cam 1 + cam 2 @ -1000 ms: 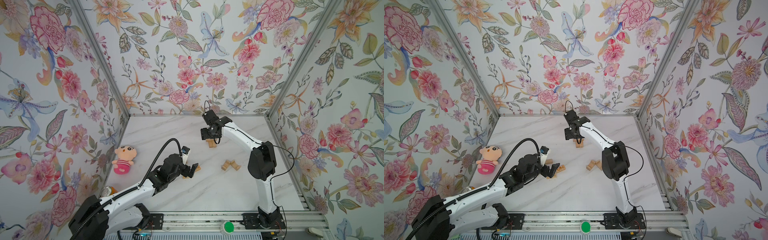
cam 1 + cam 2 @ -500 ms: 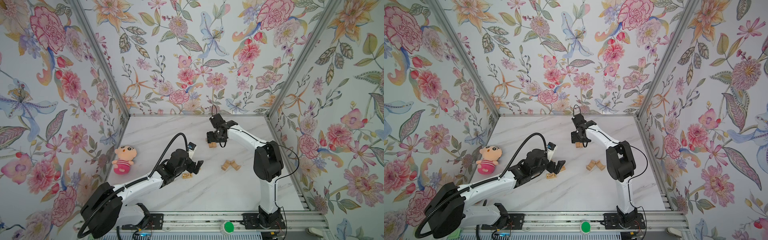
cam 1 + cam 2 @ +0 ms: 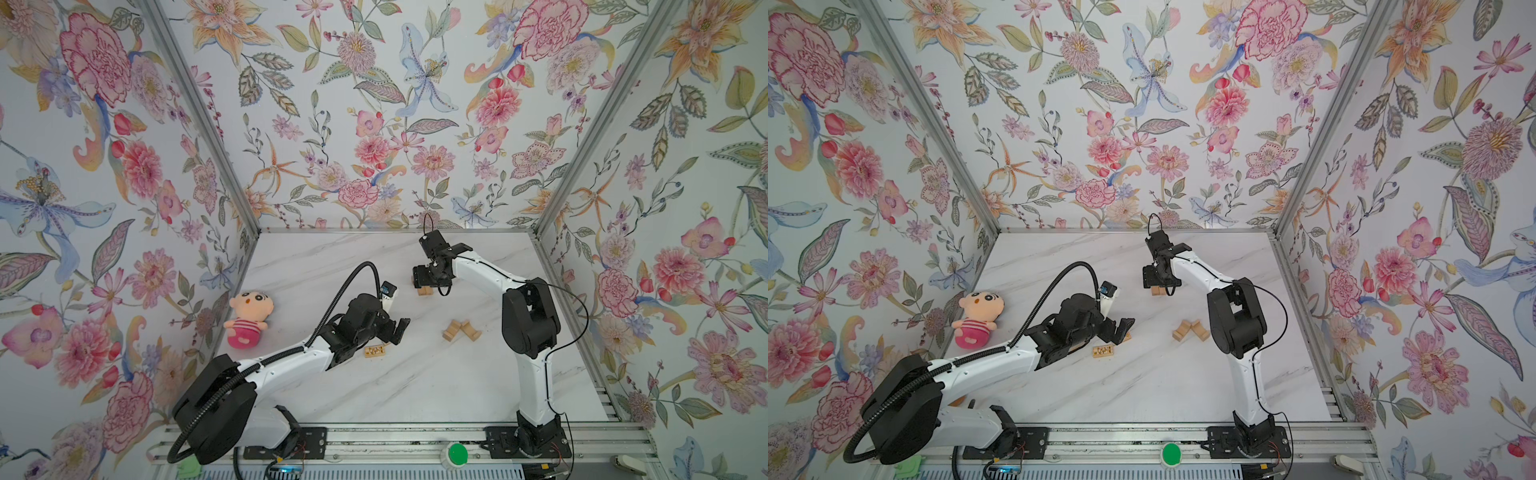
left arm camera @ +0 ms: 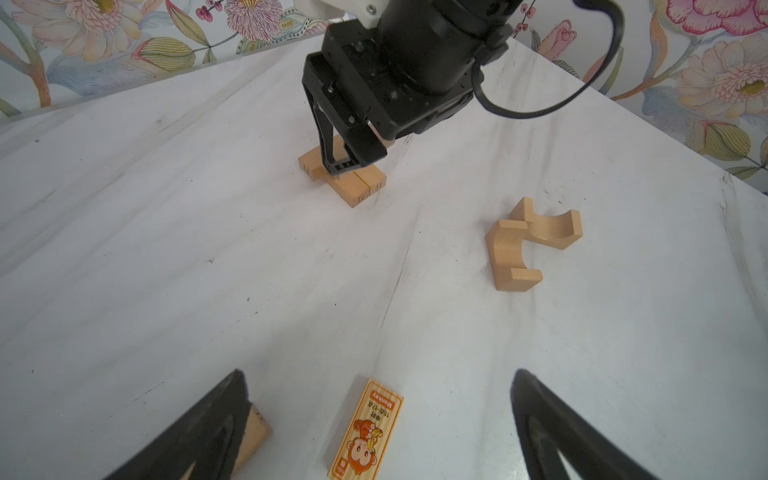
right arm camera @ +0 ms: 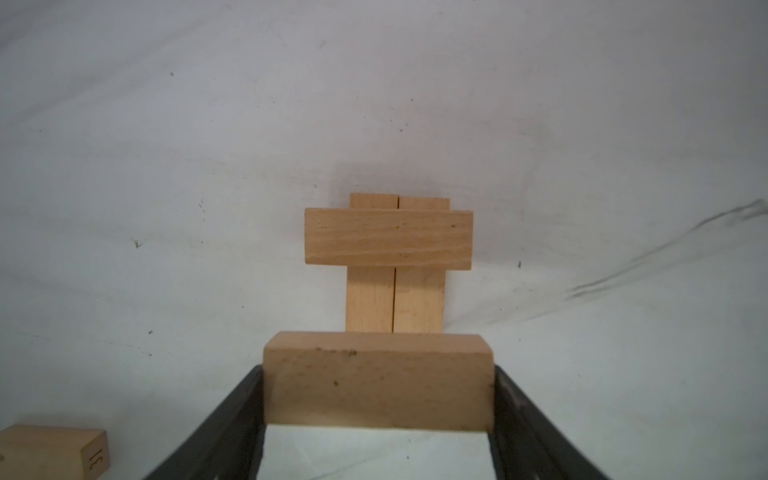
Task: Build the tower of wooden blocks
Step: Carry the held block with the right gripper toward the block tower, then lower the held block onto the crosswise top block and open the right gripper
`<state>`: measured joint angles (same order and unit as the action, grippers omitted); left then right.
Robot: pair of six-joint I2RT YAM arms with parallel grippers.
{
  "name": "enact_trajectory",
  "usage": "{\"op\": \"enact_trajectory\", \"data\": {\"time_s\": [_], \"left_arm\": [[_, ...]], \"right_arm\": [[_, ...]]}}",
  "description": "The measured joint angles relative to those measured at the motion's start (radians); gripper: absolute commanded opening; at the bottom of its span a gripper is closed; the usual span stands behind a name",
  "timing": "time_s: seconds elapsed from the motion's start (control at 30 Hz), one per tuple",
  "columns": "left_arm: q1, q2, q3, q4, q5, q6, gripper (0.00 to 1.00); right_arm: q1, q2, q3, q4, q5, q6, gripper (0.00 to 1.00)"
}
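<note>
Marbled white tabletop, floral walls all round. My right claw grips a plain wood block by its ends, close over the tower, which is two bars side by side with one crossbar on top. My left claw gapes wide, empty, above a monkey-printed block, with another plain block beside one finger. Two arched blocks lie farther off.

Floral wallpaper walls on three sides, pink, orange and blue blooms on pale ground. Silver metal posts in back corners. White marble-look bench, grey veins, small scuffs. Aluminium rail along front edge, green button. Soft even light.
</note>
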<state>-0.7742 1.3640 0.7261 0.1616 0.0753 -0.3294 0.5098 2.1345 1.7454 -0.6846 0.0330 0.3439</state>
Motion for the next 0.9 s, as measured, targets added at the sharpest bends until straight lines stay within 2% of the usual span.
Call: {"op": "enact_trajectory", "data": {"time_s": [0.9], "left_arm": [[0.0,0.007,0.01,0.0,-0.004,0.004,0.99]], "right_arm": [[-0.009,0.091,0.039,0.01,-0.011,-0.009,0.68]]}}
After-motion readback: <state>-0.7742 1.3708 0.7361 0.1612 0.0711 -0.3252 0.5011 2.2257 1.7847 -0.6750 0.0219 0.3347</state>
